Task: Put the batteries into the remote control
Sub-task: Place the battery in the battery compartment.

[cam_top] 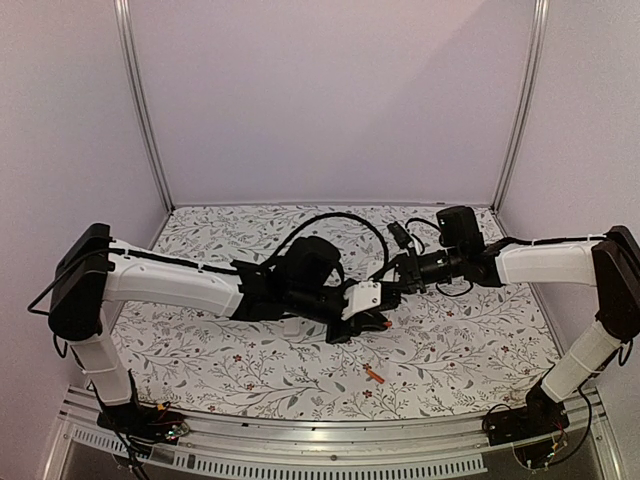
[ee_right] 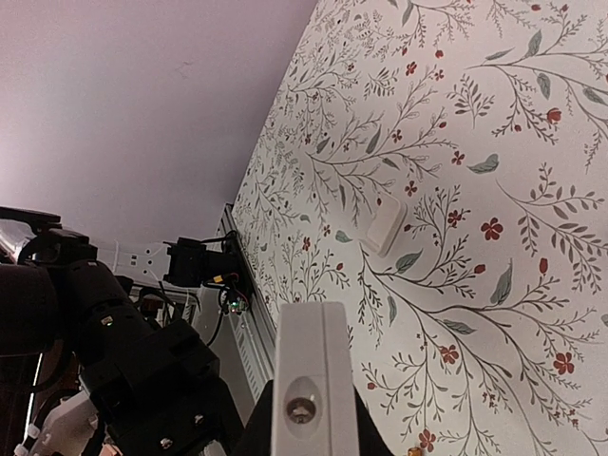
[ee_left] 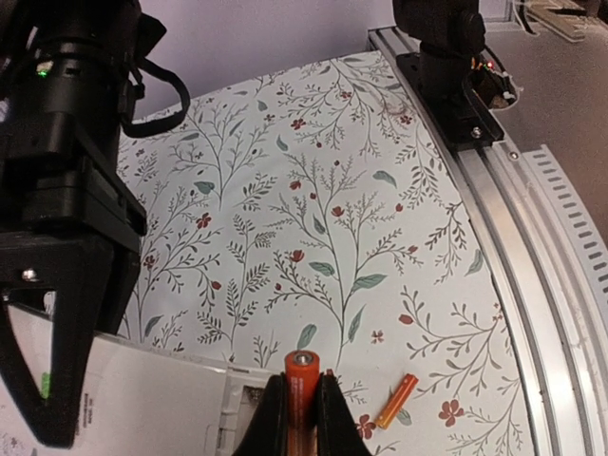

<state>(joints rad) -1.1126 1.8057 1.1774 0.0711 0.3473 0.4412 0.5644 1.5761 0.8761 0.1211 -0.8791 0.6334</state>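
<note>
A robot lab booth: plain lilac walls [cam_top: 330,100], aluminium corner posts [cam_top: 141,100], floral-covered table [cam_top: 250,370], slotted mounting rail [cam_top: 300,442].

White arm shells [cam_top: 170,283], black joints [cam_top: 80,285], looped black cables [cam_top: 345,219] (green LED [ee_left: 42,68] glowing).

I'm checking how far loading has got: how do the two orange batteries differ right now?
The held battery is pinched in the left gripper; the loose battery lies untouched on the floral table. The held battery is end-on to the wrist camera, beside the remote control; the loose battery lies flat, apart from it. Both are slim orange cylinders, neither yet in the remote control.
</note>
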